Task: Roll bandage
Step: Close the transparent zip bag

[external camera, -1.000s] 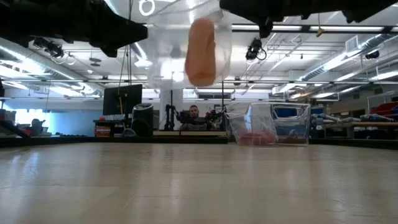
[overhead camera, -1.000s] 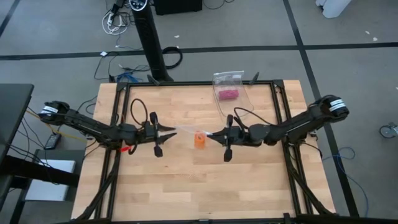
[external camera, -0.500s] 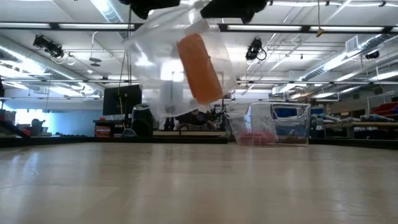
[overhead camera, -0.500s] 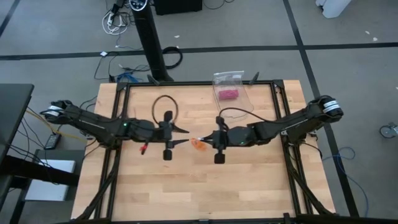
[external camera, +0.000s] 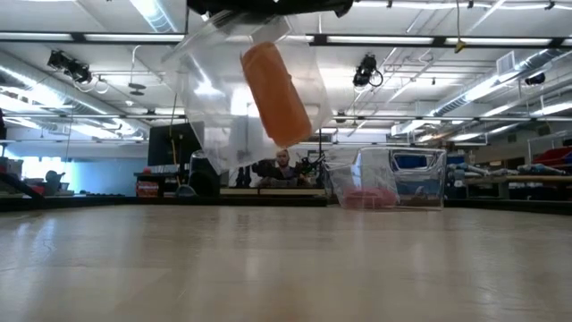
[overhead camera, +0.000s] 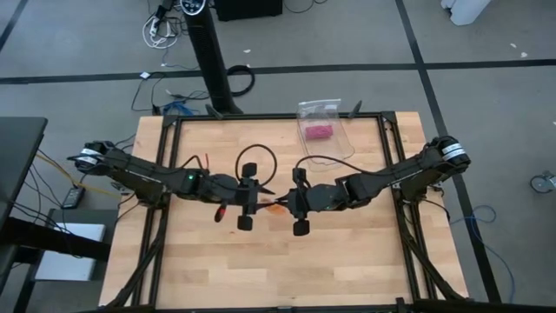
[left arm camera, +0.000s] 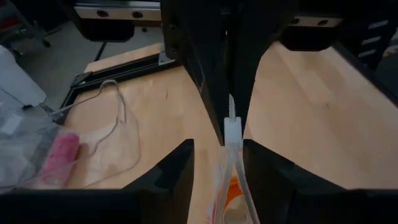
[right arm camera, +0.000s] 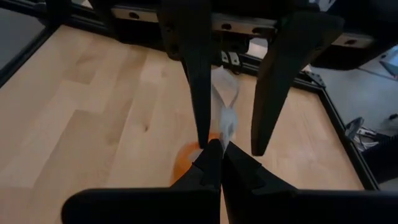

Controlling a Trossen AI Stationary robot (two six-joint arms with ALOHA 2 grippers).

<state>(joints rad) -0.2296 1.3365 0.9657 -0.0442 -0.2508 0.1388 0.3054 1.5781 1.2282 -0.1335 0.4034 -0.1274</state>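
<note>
One pinch is all that keeps the clear bag (external camera: pixel 234 89) with the bandage (external camera: pixel 275 92) aloft at table centre: your right gripper (right arm camera: pixel 219 151) is clamped on its top edge, while the left gripper (left arm camera: pixel 217 163) at its 9 o'clock stands parted around it, so a slip drops the lot.

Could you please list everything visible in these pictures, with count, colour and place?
bandage: one, orange roll, inside the hanging bag above mid-table
bag: one, clear plastic, held up between the grippers
second bag: one, clear, at the table's far edge
bundle: one, pink, inside the second bag
table: one, light wood with a black frame
person: one, in the room behind the table
left gripper: dark, at mid-table, fingers open around the bag's top edge
right gripper: dark, facing the left one, shut on the bag
</note>
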